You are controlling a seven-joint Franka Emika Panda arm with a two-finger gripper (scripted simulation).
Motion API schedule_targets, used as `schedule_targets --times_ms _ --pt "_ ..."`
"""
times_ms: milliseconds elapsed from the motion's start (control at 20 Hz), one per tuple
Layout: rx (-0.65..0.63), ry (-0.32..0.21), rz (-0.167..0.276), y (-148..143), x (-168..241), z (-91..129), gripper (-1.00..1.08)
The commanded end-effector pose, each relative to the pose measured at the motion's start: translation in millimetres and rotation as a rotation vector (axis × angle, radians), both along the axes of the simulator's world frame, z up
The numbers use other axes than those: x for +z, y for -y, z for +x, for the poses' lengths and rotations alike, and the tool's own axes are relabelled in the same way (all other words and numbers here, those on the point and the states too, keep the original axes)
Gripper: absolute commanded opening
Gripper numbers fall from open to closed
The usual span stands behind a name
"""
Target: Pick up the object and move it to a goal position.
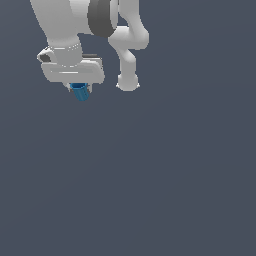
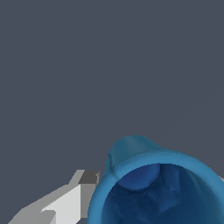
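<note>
- Nearest, in the wrist view, the blue cup (image 2: pixel 157 188) fills the corner of the picture, its open mouth turned toward the lens and its inside darker than the rim.
- One pale finger (image 2: pixel 65 203) with a dark pad lies right against the cup's outer wall; the opposite finger is barely in the picture.
- From the exterior view, the gripper (image 1: pixel 79 89) has its jaws closed on the cup (image 1: pixel 80 93), which pokes out a little below the white hand, toward the upper part of the exterior view's left.
- Nothing shows under the cup; I judge it is carried clear of any surface, though the plain grey ground gives no sure cue.
- By the look of it, it is light, stiff and thin-walled, and smooth enough to slip; squeezing across the outer wall, about mid-height, seems the sensible hold.
- Further back, the arm's white links and dark joint (image 1: pixel 102 17) rise out of frame.
- No goal marker is visible in either view.
</note>
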State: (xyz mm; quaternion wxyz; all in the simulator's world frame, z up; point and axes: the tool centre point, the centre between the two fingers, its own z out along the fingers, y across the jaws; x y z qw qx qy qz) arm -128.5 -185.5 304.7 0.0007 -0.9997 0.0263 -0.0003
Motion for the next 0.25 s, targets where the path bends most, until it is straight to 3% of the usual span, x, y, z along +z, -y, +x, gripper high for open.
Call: schedule_targets --times_ms 0,200 --pt "0.001 0.000 0.000 4.0 8.2 -2.6 -1.00" --pt "0.001 0.000 0.000 6.4 12.4 -3.9 -1.00"
